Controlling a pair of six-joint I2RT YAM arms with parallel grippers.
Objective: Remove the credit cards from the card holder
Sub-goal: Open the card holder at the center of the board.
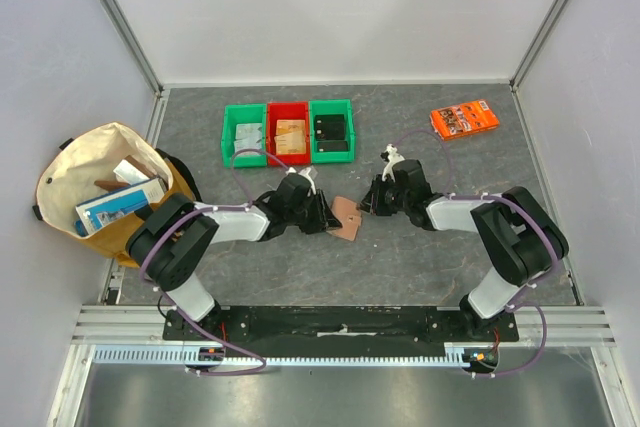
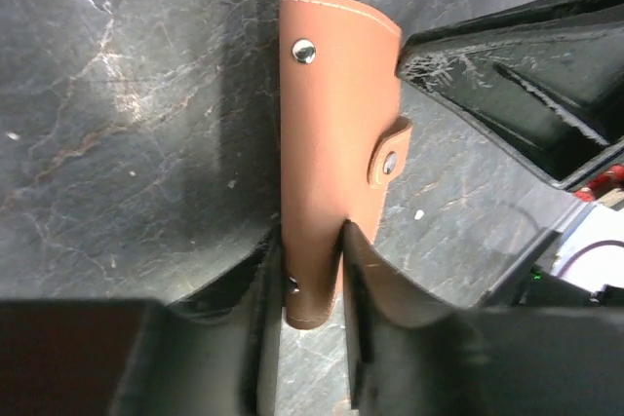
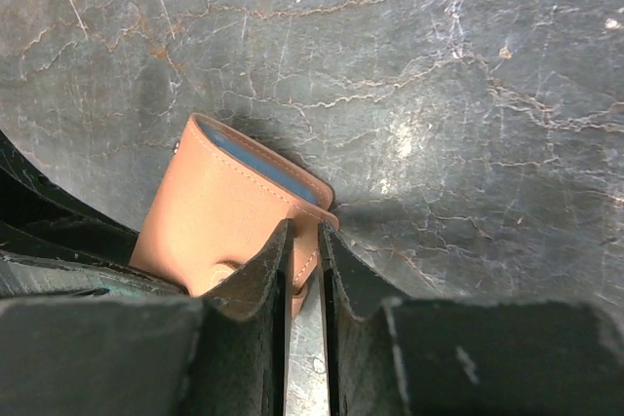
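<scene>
Left gripper [image 2: 312,270] of mine clamps the card holder's [image 2: 331,124] near end; right gripper [image 3: 305,260], nearly shut, pinches its opposite edge. Light, floppy, smooth leather, I judge: grip edges firmly.

Top view is bright and evenly lit from overhead, the white walls [image 1: 330,7] nearly washed out. In the wrist views the dark desk [image 2: 117,94] carries soft glare patches, the wallet [image 2: 331,143] casts a shadow along one side, and the left tool's fingers [image 3: 244,338] sit dark and blurred
</scene>
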